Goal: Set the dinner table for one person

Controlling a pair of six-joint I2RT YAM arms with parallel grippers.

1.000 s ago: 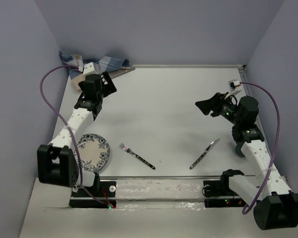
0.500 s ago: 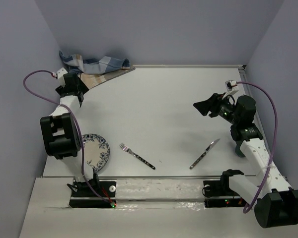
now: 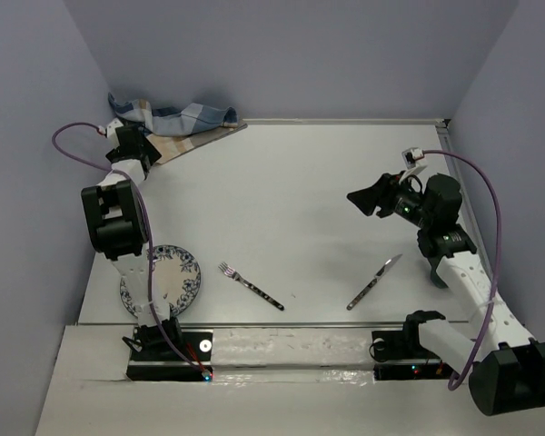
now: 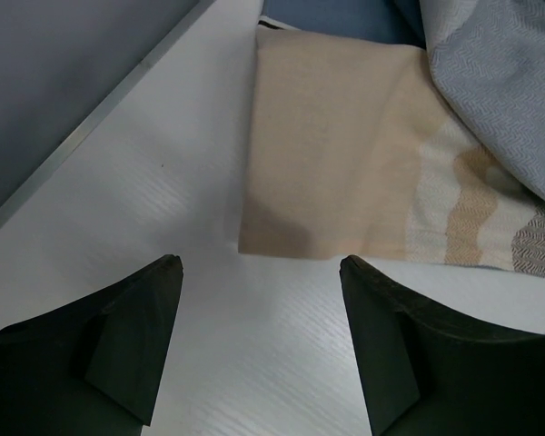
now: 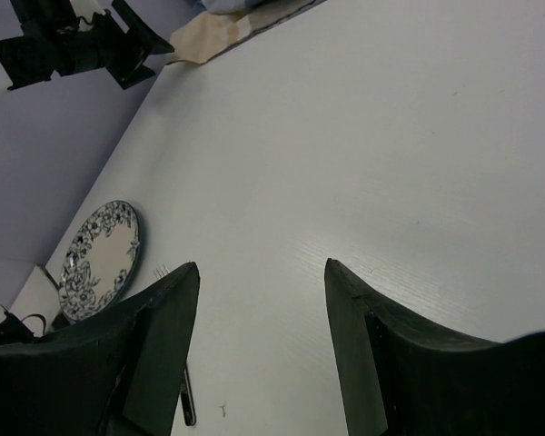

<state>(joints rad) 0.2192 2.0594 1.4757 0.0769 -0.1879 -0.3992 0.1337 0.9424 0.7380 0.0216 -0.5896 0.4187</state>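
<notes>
The white table fills the middle of the top view, walled in pale violet on three sides. A thin metal rail runs along its upper edge.

A blue-and-tan plaid cloth lies crumpled in the upper left corner of the table. The left gripper is just below and left of it. In the left wrist view its two dark fingers stand apart with only bare table between them. A plain tan corner of the cloth lies just above the gap, and blue herringbone folds fill the upper right of that frame.

The right gripper hangs over the right half of the table, pointing left. Its fingers are spread and hold nothing.

A blue-patterned plate sits at the lower left, partly under the left arm. A fork lies to its right, tines toward the upper left. Well apart from the fork, at the lower right, lies a knife, its blade toward the upper right. The right wrist view shows the plate at its lower left.

A purple cable loops from the right wrist. A small white camera sits at its upper end, and any print on it is too small to read.
</notes>
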